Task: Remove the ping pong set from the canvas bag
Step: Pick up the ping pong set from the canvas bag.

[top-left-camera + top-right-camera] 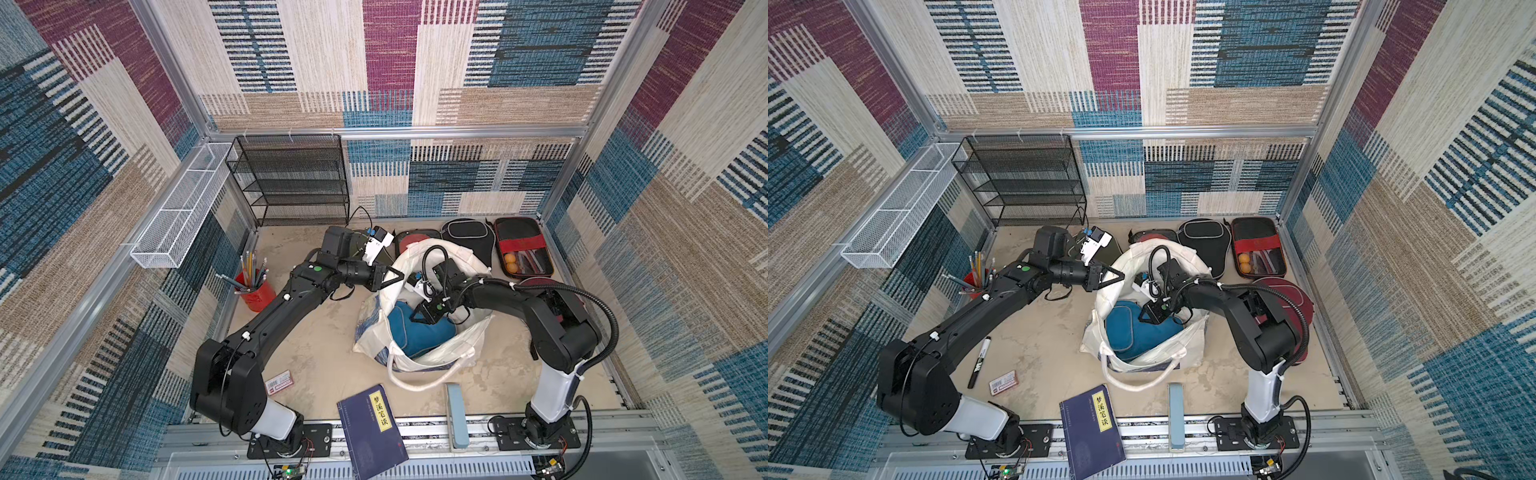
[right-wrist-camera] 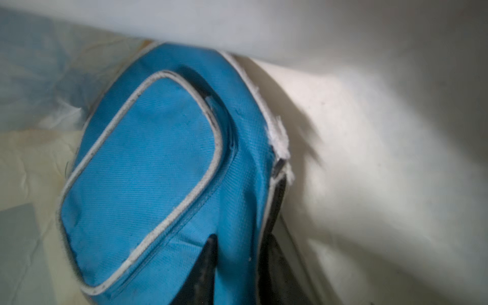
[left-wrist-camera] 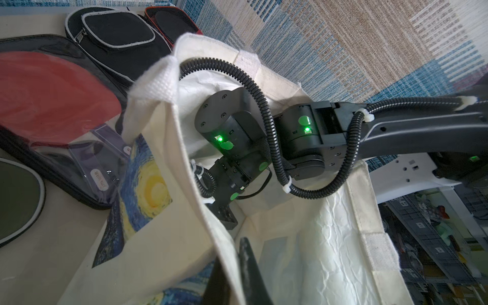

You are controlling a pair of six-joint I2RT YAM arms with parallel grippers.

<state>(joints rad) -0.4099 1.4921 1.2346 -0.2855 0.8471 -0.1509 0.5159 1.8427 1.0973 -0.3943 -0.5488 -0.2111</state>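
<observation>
Blue paddle case (image 1: 419,332) lay inside canvas bag (image 1: 469,336), seemingly the last one in. Right gripper (image 2: 241,248) fingers were closing on its edge; left gripper (image 3: 231,254) clamped the bag rim. Next likely: lift case straight out, rim held open.

- left arm (image 1: 282,311) stretched way out forward and inward, left gripper (image 1: 400,276) pinched tight
- right arm (image 1: 511,296) bent hard at the elbow, forearm reaching inward, right gripper (image 1: 417,319) angled down, jaws closing in
</observation>
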